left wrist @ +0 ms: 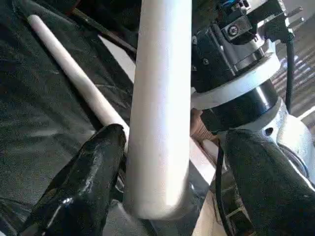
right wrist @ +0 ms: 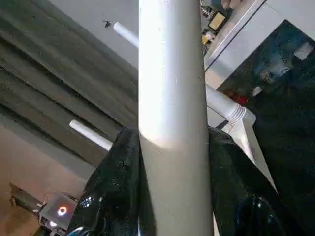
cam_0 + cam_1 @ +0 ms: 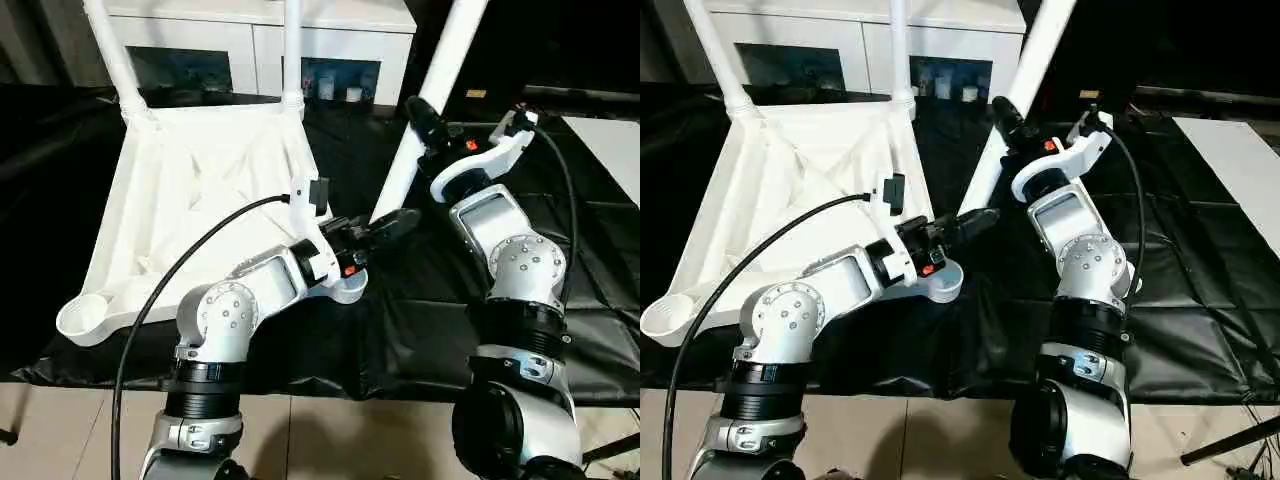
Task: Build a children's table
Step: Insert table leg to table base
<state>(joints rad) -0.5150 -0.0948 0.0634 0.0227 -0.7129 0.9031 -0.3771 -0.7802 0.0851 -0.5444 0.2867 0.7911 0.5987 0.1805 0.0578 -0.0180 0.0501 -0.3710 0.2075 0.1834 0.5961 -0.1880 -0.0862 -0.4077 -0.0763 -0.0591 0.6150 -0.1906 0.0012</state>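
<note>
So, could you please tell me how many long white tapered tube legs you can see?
4: two upright in the far sockets, one slanted in the right gripper, one lying on the black cloth. None looks hidden.

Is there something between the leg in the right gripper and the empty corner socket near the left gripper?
The left gripper hovers at the leg's lower end, just above the near socket. Its fingers stand apart around the leg. Nothing else visible blocks the way.
</note>
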